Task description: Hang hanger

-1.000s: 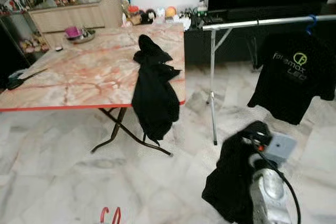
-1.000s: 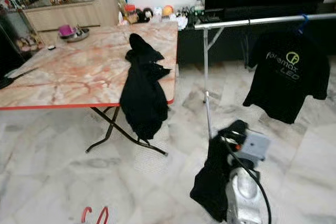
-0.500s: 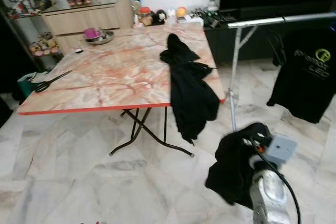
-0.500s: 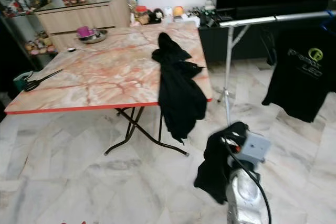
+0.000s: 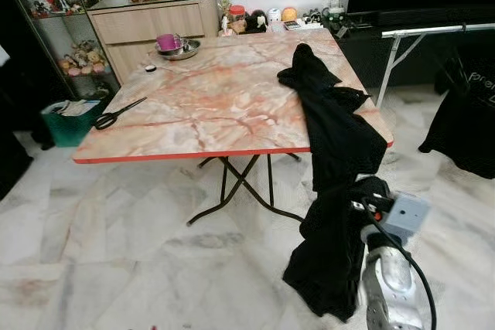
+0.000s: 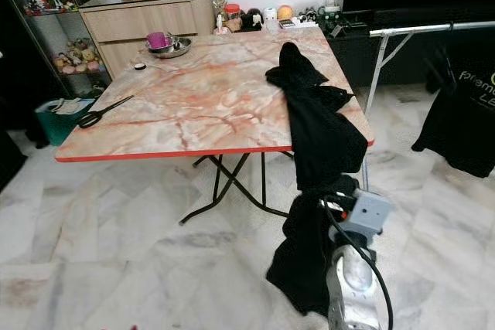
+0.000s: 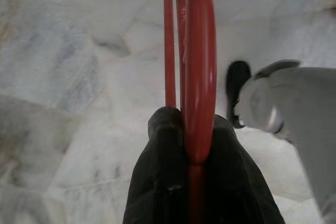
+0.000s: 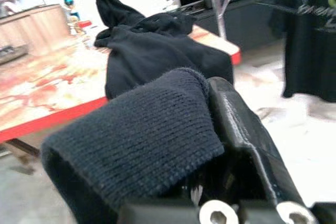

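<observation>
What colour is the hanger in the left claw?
Red hanger, clearest in the left wrist view.

I count three black garments: one draped over the desk (image 5: 193, 106) edge (image 5: 332, 113), one gripped by my right end effector (image 8: 157, 129), one hanging on the rail (image 5: 468, 125) (partly cut off). One red hanger (image 7: 199, 66), one pair of scissors (image 5: 116, 115), one metal bowl (image 5: 176, 49), one clothes rail (image 5: 433, 30).

Black knit cloth (image 8: 136, 129) in R claw (image 8: 210, 129) (table (image 8: 37, 77) behind)
</observation>
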